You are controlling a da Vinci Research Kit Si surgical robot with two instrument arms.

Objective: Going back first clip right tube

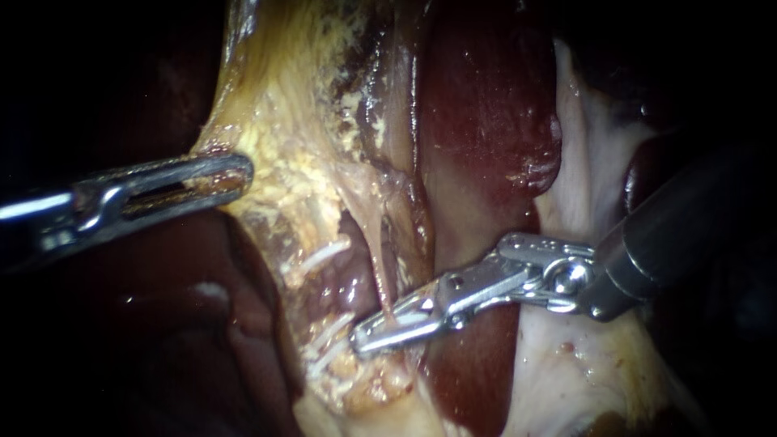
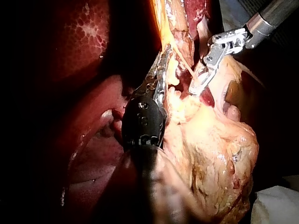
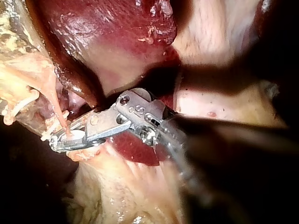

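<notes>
Endoscope view: your left instrument (image 1: pixel 235 174) enters from 9 o'clock, its jaws clamped on the edge of the yellow fatty tissue (image 1: pixel 283 137). Your right instrument (image 1: pixel 363 340) enters from 3 o'clock. Its jaws sit just below centre, toward 6 o'clock, and stand slightly apart with the thin tube (image 1: pixel 379 271) running down between them. The dark red liver (image 1: pixel 486 105) lies at 1 o'clock, close behind the shaft.

Left wrist view: the left instrument (image 2: pixel 162 58) grips the fatty tissue (image 2: pixel 210 140) and holds the tube (image 2: pixel 184 63) taut. The right instrument (image 2: pixel 195 86) lies just beside it, its tips at the tube.

Right wrist view: the tube (image 3: pixel 53 105) drops into the narrow gap of the right instrument (image 3: pixel 58 140). A pale piece (image 3: pixel 77 136) sits between the jaws; you cannot tell whether it is the clip.

The likely hazards: backing out at an angle could snag the stretched tube and tear it, or drag a clip loose. The shaft could also scrape the liver.

Apart from the instruments' own marks, no brand, label or writing shows.
</notes>
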